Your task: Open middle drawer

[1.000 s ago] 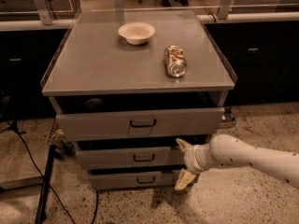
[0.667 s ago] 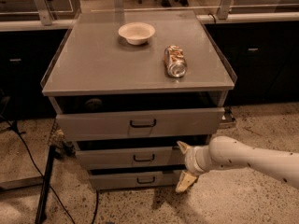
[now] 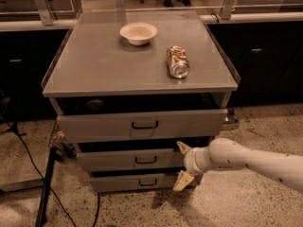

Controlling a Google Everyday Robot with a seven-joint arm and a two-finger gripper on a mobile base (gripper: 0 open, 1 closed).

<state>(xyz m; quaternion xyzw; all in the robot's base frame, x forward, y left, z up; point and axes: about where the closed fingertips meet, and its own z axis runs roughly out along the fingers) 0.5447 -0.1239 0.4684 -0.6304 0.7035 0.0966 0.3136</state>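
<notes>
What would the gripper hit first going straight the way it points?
Probably the right end of the middle drawer. The open gripper points left at that end, to the right of the handle. Depth is unclear, so it might pass just in front instead.

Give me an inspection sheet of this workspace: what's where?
Surface: grey cabinet top, holding two items.
Job's things: middle drawer, loop handle untouched.
Clutter: white bowl, upright; can lying on its side.
Grippers: gripper at the middle drawer's right end, open, one finger above and one below the front.
Cables: black cable on the floor, left.
Surroundings: speckled floor; dark cabinets behind.
</notes>
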